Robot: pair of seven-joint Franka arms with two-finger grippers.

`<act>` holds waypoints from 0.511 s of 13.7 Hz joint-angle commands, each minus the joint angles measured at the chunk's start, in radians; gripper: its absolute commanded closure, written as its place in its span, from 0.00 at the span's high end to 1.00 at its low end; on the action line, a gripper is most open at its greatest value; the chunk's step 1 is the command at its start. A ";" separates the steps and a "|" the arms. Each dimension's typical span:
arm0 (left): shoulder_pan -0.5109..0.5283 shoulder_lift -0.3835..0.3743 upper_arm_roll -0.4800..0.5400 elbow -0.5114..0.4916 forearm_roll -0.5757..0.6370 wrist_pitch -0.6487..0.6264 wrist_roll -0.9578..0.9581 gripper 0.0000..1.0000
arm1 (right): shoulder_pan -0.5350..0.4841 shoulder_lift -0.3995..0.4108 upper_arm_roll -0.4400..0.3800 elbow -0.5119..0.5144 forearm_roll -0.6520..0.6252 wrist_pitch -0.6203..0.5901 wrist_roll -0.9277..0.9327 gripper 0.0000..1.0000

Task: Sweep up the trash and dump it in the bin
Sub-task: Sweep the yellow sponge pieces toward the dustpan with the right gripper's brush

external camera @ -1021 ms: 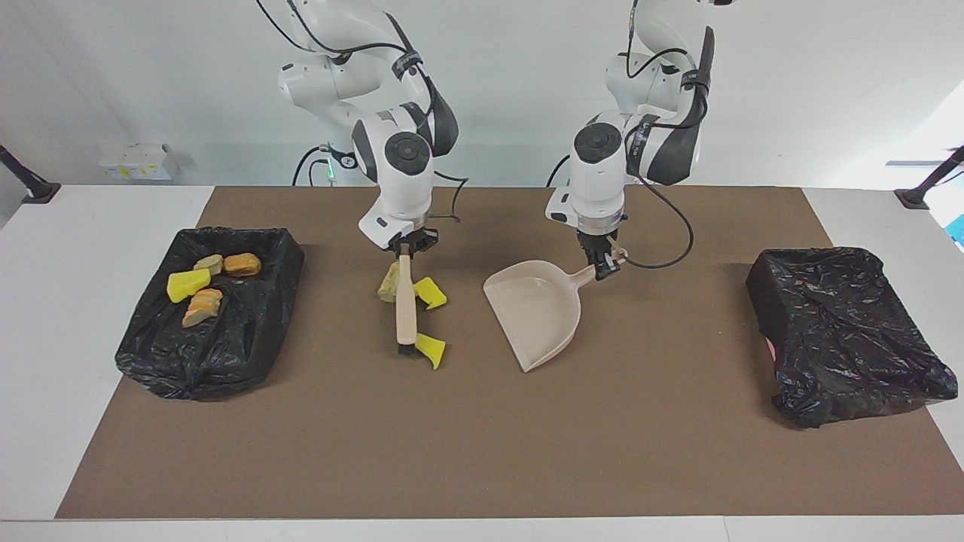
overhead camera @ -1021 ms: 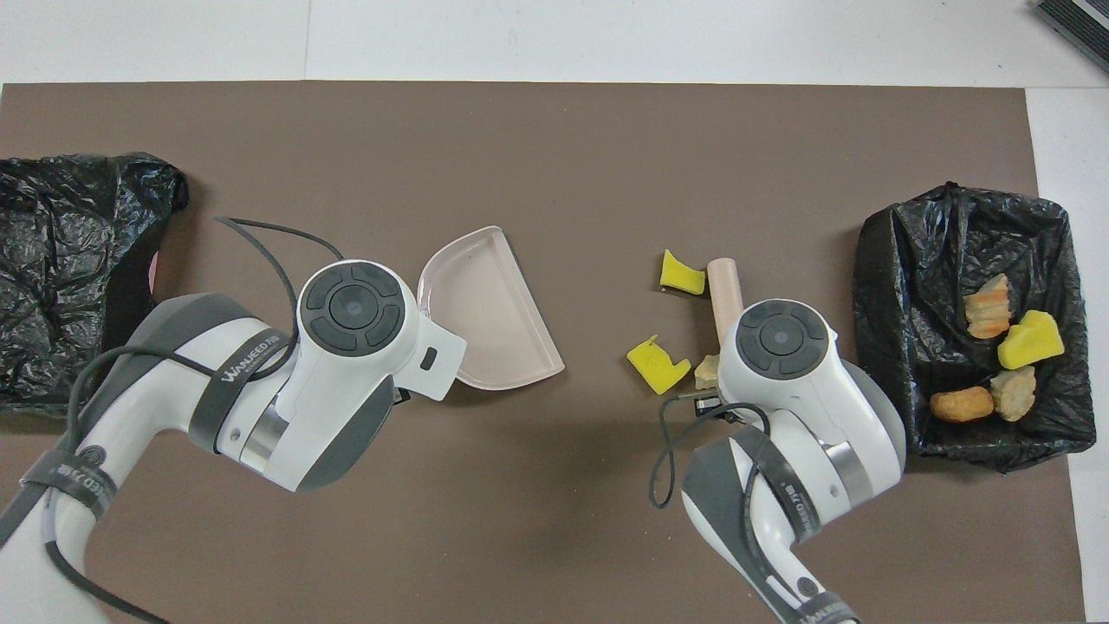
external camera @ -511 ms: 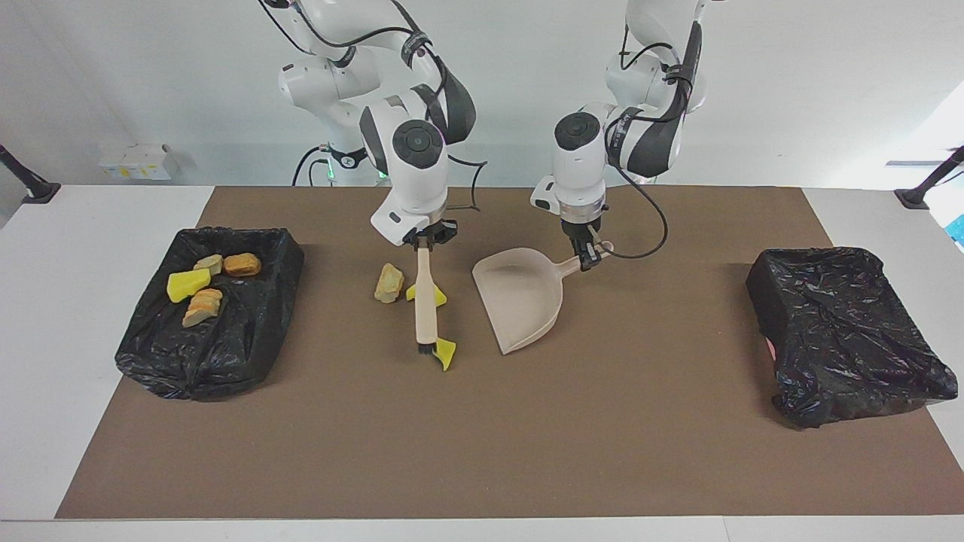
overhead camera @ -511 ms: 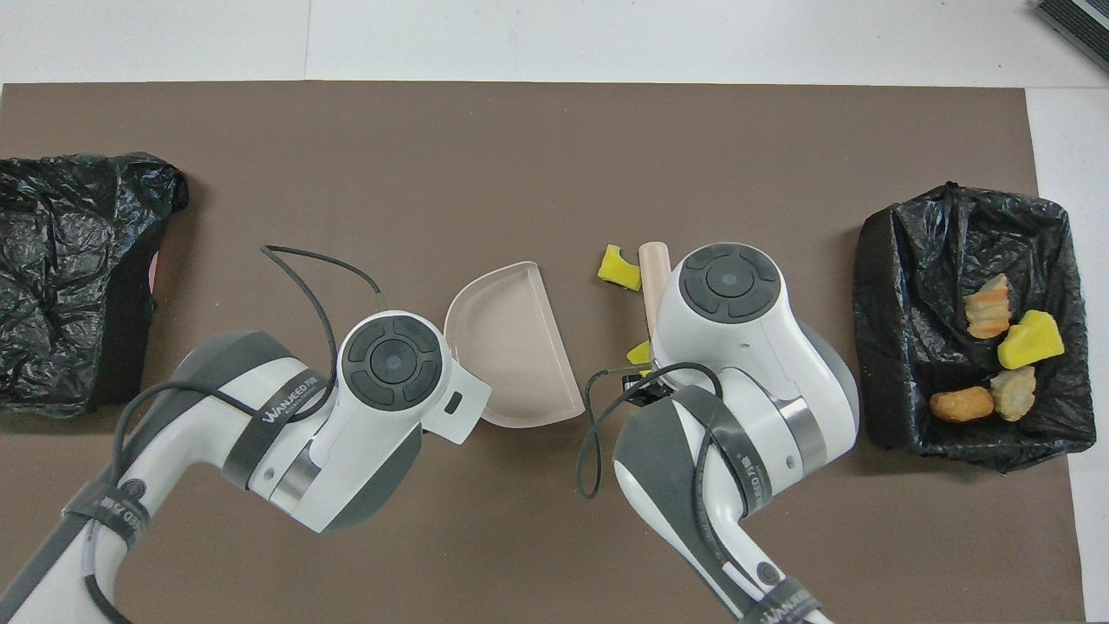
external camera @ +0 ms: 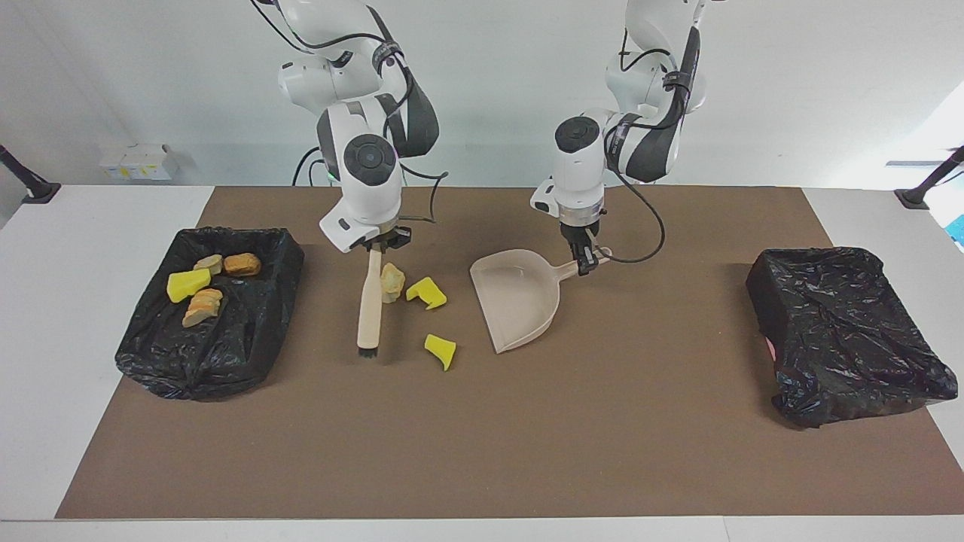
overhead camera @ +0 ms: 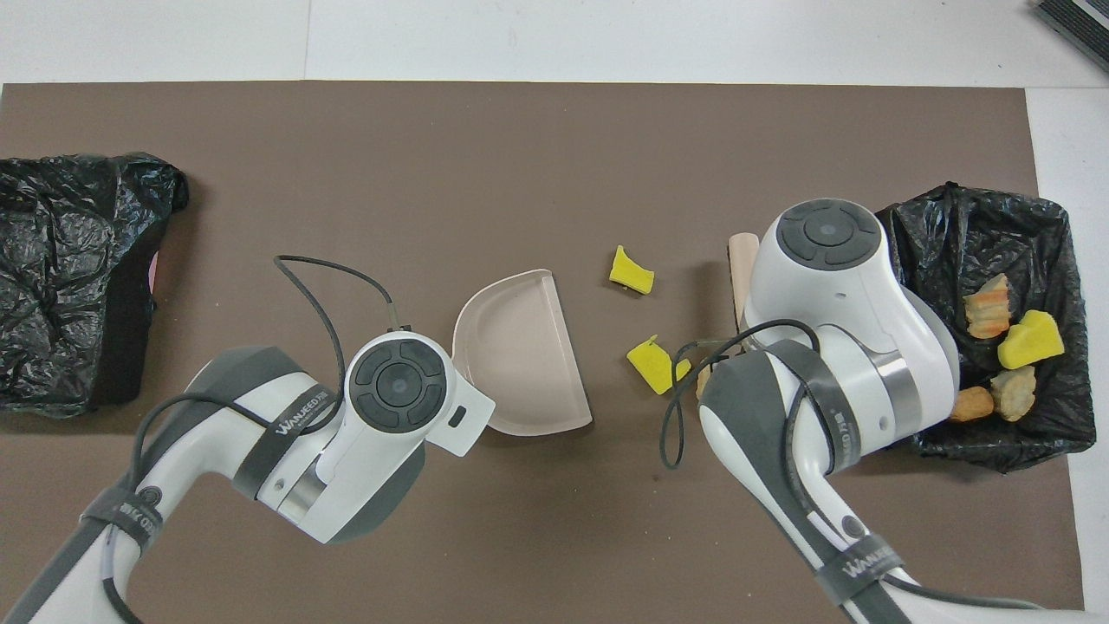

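I see three pieces of trash loose on the brown mat [external camera: 482, 452]: a tan lump [external camera: 392, 281] just below the right gripper [external camera: 382, 242] and near the brush handle, a yellow wedge [external camera: 427, 292] beside that lump toward the dustpan, and a second yellow wedge [external camera: 440, 350] farther from the robots, level with the bristle end of the brush [external camera: 370, 301]. More trash sits in the bin [external camera: 248, 331] at the right arm's end of the table: a yellow piece [external camera: 187, 284] and three tan to orange lumps [external camera: 202, 307].

My right gripper is pinched shut on the top of the brush handle, the brush hanging down and away from the robots with its dark bristles clear of the mat. The bin stands just beside this arm.

My left gripper [external camera: 586, 260] is clamped on the dustpan's handle; the dustpan [external camera: 520, 297] rests tilted on the mat, its open mouth turned toward the yellow wedges, with bare mat between them. A second black-lined bin [external camera: 843, 331] sits well apart at the left arm's end.
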 commanded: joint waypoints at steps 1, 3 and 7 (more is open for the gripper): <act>-0.015 -0.011 0.010 -0.026 0.020 0.028 0.021 0.00 | -0.051 -0.126 0.011 -0.203 -0.020 0.108 0.028 0.00; -0.015 -0.012 0.010 -0.029 0.032 0.026 0.021 0.00 | -0.074 -0.154 0.014 -0.277 -0.020 0.200 0.016 0.00; -0.015 -0.014 0.010 -0.033 0.035 0.025 0.021 0.00 | -0.066 -0.106 0.016 -0.294 -0.008 0.295 0.027 0.00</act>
